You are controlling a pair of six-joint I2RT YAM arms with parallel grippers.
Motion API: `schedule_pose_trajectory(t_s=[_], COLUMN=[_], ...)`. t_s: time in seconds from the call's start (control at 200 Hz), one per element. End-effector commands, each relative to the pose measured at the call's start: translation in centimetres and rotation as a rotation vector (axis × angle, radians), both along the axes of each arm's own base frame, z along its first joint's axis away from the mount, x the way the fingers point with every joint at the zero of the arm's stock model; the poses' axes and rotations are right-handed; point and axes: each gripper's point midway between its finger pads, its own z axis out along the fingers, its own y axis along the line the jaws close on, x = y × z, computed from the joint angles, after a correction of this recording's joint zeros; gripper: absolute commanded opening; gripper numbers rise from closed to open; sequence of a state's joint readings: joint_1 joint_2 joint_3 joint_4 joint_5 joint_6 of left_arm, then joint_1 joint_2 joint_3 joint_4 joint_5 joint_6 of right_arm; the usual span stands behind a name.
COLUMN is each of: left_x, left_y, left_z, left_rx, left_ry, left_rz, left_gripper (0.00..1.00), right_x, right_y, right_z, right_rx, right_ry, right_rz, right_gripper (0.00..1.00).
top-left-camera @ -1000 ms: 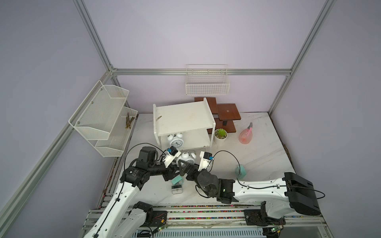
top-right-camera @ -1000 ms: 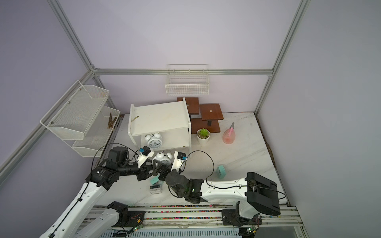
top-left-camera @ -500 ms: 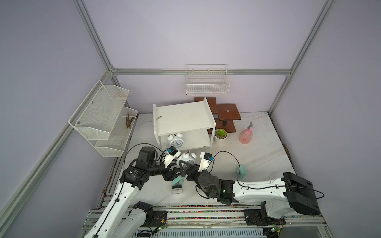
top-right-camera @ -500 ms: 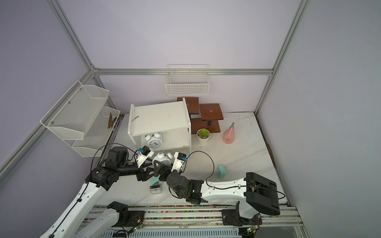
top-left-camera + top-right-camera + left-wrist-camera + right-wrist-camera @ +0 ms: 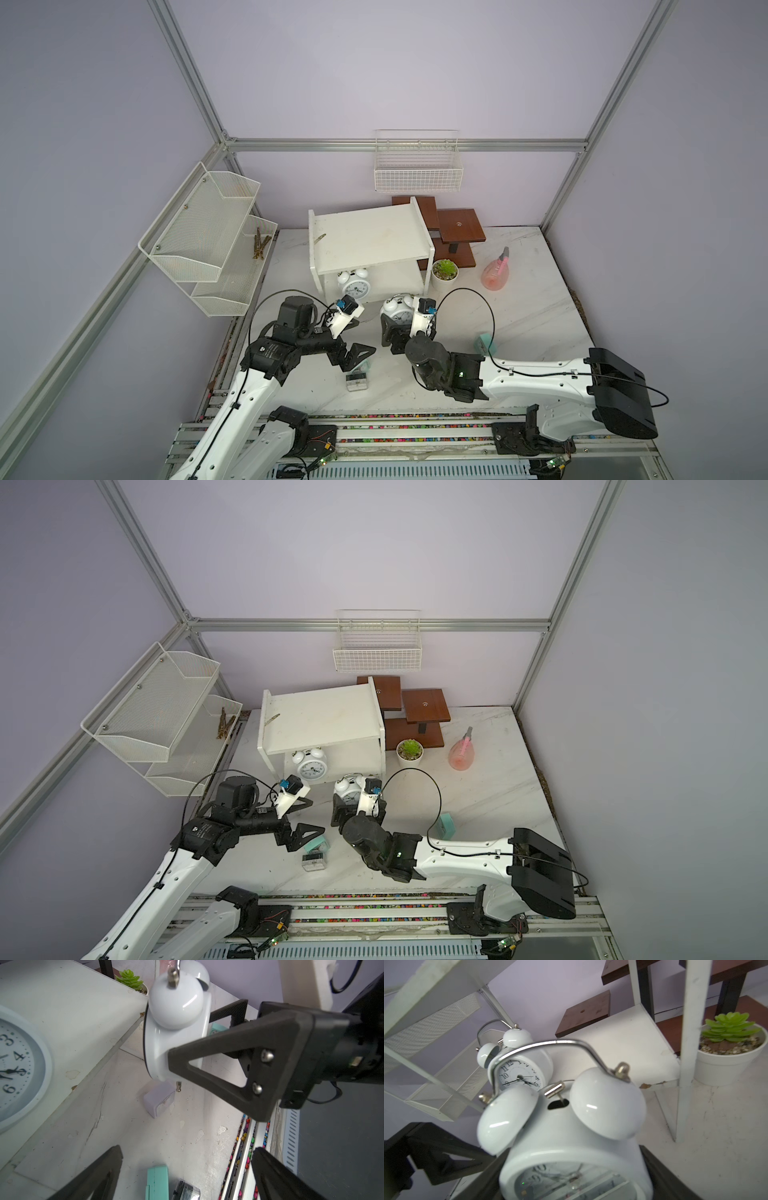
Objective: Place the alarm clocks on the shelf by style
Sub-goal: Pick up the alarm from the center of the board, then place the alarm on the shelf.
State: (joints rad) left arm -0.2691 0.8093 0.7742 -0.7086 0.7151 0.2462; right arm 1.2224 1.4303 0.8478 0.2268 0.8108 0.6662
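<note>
- Just in front of the shelf [image 5: 370, 232], lifted off the tabletop [image 5: 532, 299], hangs one twin-bell clock [image 5: 398, 309]. It is clamped by its round sides in the right pincer [image 5: 409, 330] with its face tilted upward. We judge this grip leaves bells and handle free for sliding it in.
- Its match, the second twin-bell clock [image 5: 354, 284], stands upright on the lower board, toward the end nearer the left arm, so we reckon the free space beside it suits the pair.
- Our left pincer [image 5: 357, 337] is spread wide and holds nothing; it hovers just above a mint-green clock [image 5: 365, 365], with the silver-grey clock [image 5: 356, 381] just beside that on the tabletop.
- Well apart, by the right arm's cable, sits the other mint-green clock [image 5: 482, 343], and a white square clock [image 5: 159, 1098] lies beneath the held one.
- The shelf's front post and the potted succulent [image 5: 444, 272] flank the opening, and the left pincer so near could crowd the way in, we think.
</note>
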Motion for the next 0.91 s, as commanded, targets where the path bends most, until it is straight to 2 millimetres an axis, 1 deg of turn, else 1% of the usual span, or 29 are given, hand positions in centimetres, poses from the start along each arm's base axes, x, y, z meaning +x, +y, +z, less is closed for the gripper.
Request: schedule_pose_trajectory(t_s=[0.0,0.095,0.24,0.545,0.62,0.625,0.635,0.655,0.9], left_x=[0.2,0.3,0.3,0.1,0.0,0.0,0.0,0.0,-0.1], left_y=[0.0,0.1,0.3,0.5,0.5,0.5,0.5,0.5,0.5], left_z=[1.6,1.6,1.6,1.5,1.4,1.4,1.4,1.3,1.2], left_rx=[0.001,0.008,0.016,0.028,0.03,0.03,0.031,0.031,0.035], left_ry=[-0.06,-0.063,-0.069,-0.075,-0.073,-0.072,-0.073,-0.072,-0.071], left_rz=[-0.003,0.001,0.007,0.007,0.006,0.006,0.006,0.006,0.004], left_gripper=[1.0,1.0,1.0,1.0,1.0,1.0,1.0,1.0,1.0], right_x=[1.3,2.3,3.2,5.2,5.4,5.4,5.6,5.8,7.1], right_y=[-1.2,-1.2,-0.7,0.6,0.6,0.6,0.9,1.0,1.2], right_z=[3.1,3.4,4.0,4.9,5.6,5.6,4.8,4.5,3.8], right_rx=[-0.022,-0.049,-0.089,-0.087,-0.066,-0.066,-0.08,-0.086,-0.059], right_ry=[-0.054,-0.056,-0.075,-0.124,-0.141,-0.141,-0.135,-0.135,-0.129], right_rz=[-0.03,-0.034,-0.042,-0.076,-0.086,-0.086,-0.087,-0.089,-0.105], right_gripper=[0.71,0.71,0.7,0.71,0.7,0.7,0.7,0.7,0.7])
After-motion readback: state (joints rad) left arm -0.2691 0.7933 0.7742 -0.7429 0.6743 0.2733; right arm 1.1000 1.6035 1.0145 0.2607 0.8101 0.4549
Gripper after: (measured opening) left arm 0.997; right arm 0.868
